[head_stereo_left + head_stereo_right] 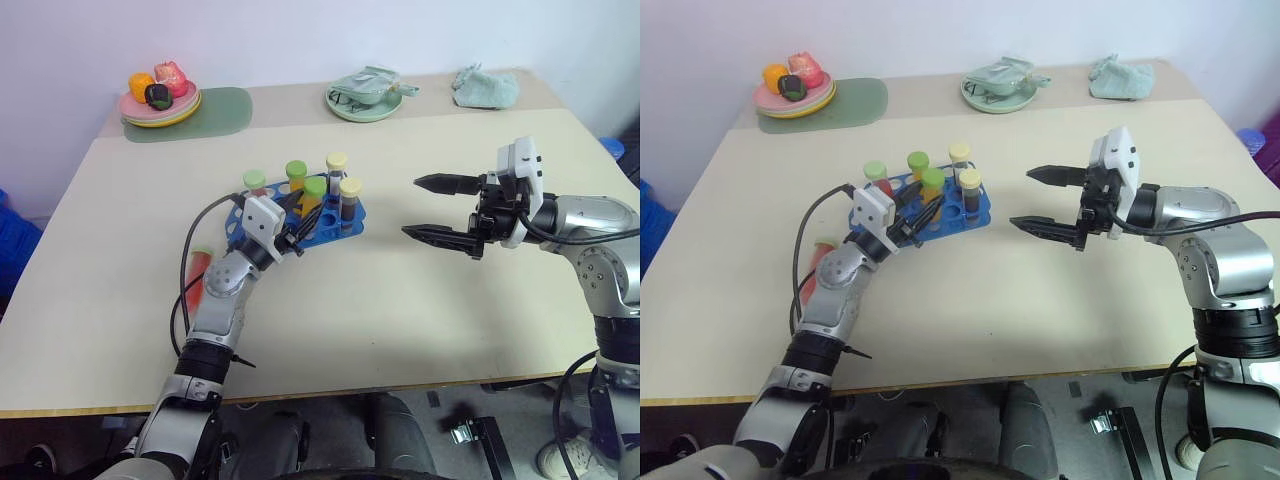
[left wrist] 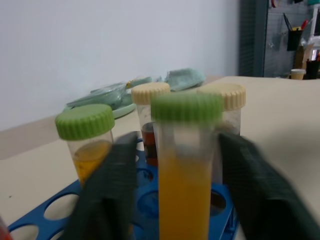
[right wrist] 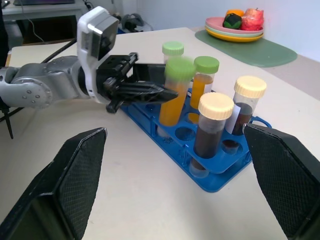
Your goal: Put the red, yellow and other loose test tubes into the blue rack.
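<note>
Orange tube (image 3: pixel 173 92) is settling into the blue rack (image 3: pixel 210 172) as left gripper (image 1: pixel 297 228) fingers are spreading; right gripper (image 1: pixel 438 209) is waiting wide, red tube (image 1: pixel 198 270) following

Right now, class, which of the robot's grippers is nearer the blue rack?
Left. The left gripper is at the blue rack, fingers either side of a green-capped orange tube; the right gripper hovers apart, beside it.
</note>
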Available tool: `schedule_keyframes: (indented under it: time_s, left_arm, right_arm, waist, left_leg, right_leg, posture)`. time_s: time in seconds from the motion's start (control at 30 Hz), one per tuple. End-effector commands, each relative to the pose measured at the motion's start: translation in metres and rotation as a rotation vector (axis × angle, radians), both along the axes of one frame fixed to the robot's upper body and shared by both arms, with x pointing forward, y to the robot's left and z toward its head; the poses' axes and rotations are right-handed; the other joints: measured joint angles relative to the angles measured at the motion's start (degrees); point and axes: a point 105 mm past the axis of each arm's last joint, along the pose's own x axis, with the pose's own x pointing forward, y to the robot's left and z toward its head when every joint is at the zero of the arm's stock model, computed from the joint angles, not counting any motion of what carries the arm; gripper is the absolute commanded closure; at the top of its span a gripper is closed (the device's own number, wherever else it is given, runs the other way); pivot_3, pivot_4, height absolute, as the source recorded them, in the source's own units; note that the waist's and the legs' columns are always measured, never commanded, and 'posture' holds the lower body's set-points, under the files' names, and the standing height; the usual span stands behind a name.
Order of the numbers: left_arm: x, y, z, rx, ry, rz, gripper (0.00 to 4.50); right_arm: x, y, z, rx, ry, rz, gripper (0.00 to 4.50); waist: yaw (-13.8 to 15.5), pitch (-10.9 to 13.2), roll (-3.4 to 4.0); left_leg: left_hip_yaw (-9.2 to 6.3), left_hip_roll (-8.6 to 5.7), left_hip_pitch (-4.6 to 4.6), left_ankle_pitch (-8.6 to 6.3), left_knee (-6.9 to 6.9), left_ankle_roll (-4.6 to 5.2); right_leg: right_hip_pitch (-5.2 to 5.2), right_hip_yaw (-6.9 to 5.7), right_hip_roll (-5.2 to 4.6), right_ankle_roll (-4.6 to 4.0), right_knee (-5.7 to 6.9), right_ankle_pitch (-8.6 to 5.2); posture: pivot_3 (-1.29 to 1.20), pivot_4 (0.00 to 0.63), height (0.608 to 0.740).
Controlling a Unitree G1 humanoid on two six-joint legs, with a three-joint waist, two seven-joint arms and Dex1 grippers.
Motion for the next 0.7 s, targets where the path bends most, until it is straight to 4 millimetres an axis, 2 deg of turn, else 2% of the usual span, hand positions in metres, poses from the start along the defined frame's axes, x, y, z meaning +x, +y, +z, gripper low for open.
schedule_keyframes:
  time_s: [0.03, 0.13, 0.37, 0.53, 0.7]
  left_arm:
    - [-0.004, 0.003, 0.018, -0.011, -0.064, 0.007, 0.08]
    - [-0.007, 0.005, 0.021, 0.001, -0.067, -0.003, 0.08]
    - [-0.036, 0.035, 0.035, 0.070, -0.037, 0.019, 0.08]
    - [-0.043, 0.066, 0.057, 0.114, -0.045, 0.129, 0.08]
    - [-0.059, 0.099, 0.064, 0.220, 0.074, 0.209, 0.08]
  right_arm:
    - [-0.001, 0.003, 0.012, 0.003, -0.059, 0.018, 0.00]
    - [-0.001, 0.004, 0.011, 0.000, -0.061, 0.020, 0.00]
    - [0.000, 0.002, 0.009, 0.000, -0.057, 0.017, 0.00]
    - [0.002, 0.003, 0.007, 0.004, -0.055, 0.021, 0.00]
    - [0.003, 0.004, 0.007, 0.003, -0.054, 0.033, 0.00]
  waist:
    - [0.1, 0.0, 0.00]
    - [0.1, 0.0, 0.00]
    - [-0.1, 0.0, 0.01]
    - [0.2, 0.0, 0.01]
    - [-0.2, 0.0, 0.00]
  left_leg:
    - [0.00, 0.00, 0.00, 0.00, 0.00, 0.00]
    - [0.00, -0.01, 0.00, 0.00, 0.01, 0.00]
    - [0.01, 0.05, -0.01, -0.01, -0.02, 0.01]
    - [0.01, 0.02, -0.01, -0.01, 0.00, 0.02]
    - [0.07, 0.10, 0.00, -0.02, -0.09, 0.03]
  right_leg:
    - [0.00, 0.00, 0.00, 0.00, 0.00, 0.00]
    - [0.02, 0.00, -0.02, 0.00, 0.00, 0.00]
    - [-0.05, 0.01, 0.02, 0.00, 0.04, 0.00]
    - [0.00, 0.01, 0.00, -0.01, 0.02, 0.00]
    - [-0.09, 0.01, 0.05, -0.01, 0.05, -0.01]
  posture:
    - [0.00, 0.150, 0.740]
    - [0.00, 0.150, 0.740]
    - [0.00, 0.150, 0.740]
    - [0.00, 0.150, 0.740]
    - [0.00, 0.150, 0.740]
